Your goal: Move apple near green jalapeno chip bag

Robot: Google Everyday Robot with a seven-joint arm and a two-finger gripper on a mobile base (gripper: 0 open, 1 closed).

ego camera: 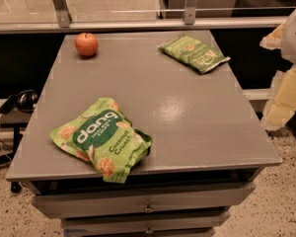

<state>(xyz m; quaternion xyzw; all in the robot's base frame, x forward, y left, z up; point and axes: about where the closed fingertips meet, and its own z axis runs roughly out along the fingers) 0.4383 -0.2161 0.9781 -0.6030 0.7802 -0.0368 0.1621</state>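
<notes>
Apple [86, 44] is located far left on table [187, 122], well apart from green jalapeno chip bag [193, 53] at far right. Gripper [284, 95] is probably the pale shape at right edge; it is open. Apple to be grasped top-down, centred.

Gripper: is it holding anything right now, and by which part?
Nothing is held. The gripper hangs at the view's right edge, off the table; the apple sits free at the far left corner.
</notes>
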